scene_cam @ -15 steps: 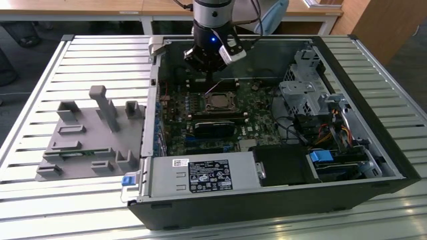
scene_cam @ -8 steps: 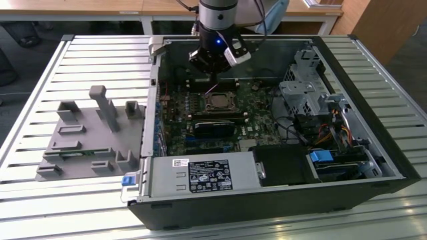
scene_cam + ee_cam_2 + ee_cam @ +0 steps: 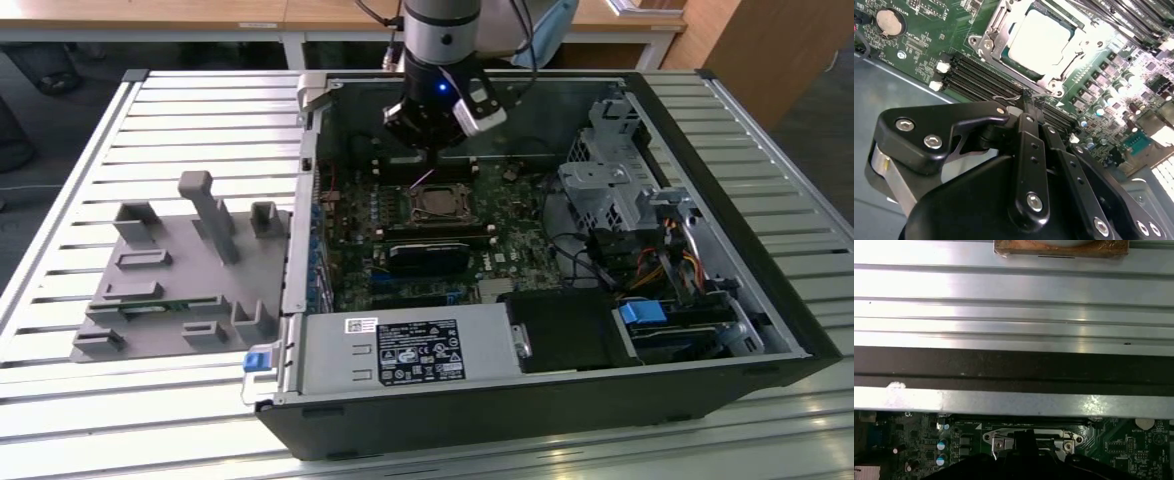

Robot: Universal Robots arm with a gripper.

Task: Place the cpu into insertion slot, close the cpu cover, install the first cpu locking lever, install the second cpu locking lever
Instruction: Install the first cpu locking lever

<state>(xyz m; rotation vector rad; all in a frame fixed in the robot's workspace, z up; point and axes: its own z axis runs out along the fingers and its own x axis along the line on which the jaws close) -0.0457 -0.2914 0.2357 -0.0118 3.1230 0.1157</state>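
The open computer case (image 3: pixel 787 330) lies on the slatted desk (image 3: pixel 120 420). On its green board the cpu (image 3: pixel 1041 37) sits flat in the insertion slot (image 3: pixel 985 45), framed by the cpu cover (image 3: pixel 1004 20). Just beside the slot, the jaws are drawn together on a thin wire locking lever (image 3: pixel 424 178).

exterior view overlooks the case (image 3: pixel 534 415); both wrist views sit near the insertion slot (image 3: pixel 1064 71) (image 3: pixel 1004 436).
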